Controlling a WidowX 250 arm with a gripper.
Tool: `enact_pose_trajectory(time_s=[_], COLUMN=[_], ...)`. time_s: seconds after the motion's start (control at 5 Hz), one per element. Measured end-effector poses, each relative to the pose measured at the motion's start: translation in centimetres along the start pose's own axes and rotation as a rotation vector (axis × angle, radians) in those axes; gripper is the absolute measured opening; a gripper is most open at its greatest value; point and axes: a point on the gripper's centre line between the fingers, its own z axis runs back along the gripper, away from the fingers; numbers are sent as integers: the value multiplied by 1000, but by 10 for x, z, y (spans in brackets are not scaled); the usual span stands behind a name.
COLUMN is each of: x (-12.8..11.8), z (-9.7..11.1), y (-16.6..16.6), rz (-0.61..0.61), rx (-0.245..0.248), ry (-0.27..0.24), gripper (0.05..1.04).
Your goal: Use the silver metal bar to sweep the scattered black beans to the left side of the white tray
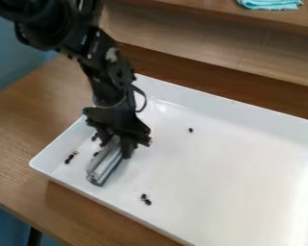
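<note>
Black two-finger gripper (119, 146) clasped on one end of shiny silver bar (106, 162), in white rectangular tray (234, 168) near small black pellets (148, 202). Likely stiff, slippery; mid-length grasp should balance better.

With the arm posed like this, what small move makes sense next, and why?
I'd probably ease the gripper a little toward the tray's nearest short wall, keeping the silver bar low. The gripper holds the bar inside the tray, and a few small dark bits lie between it and that wall.
</note>
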Motion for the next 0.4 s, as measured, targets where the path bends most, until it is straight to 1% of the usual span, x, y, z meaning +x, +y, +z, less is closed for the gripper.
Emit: enact_pose_trajectory(time_s=[0.2,0.4], x=[1,4], z=[-2,-2], y=[12,26], rz=[-4,1], rx=[12,23], ry=[-26,-37], gripper=[405,406])
